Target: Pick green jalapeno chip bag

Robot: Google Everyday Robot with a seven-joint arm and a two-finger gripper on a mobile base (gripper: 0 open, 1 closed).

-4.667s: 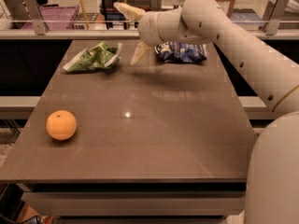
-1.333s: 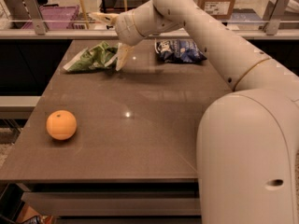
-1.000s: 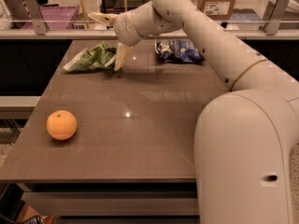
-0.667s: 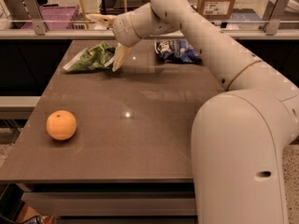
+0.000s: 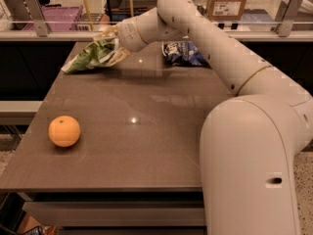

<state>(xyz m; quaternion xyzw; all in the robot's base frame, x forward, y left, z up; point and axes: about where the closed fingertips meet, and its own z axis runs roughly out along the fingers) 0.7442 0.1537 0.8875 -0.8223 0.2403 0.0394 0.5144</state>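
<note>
The gripper (image 5: 113,44) sits at the far left corner of the table (image 5: 146,151), right at the near end of the green chip bag (image 5: 89,57). It meets the crumpled foil there, but I cannot tell whether it is clamped on the bag or only set around it. The bag lies close to the table's back left edge, its long side slanting down toward the left, with the end nearest the gripper sitting a little higher.

The arm (image 5: 215,48) reaches in from the right, crossing above the back of the table. Behind it (partly hidden by the forearm) lies the dark blue chip bag (image 5: 180,54), near the back edge and well apart from the green one.

An orange (image 5: 64,130) rests alone near the front left of the table, well apart from both bags.

Beyond the table, a purple crate (image 5: 62,17) sits on the left and a cardboard box (image 5: 226,5) stands on the right.
</note>
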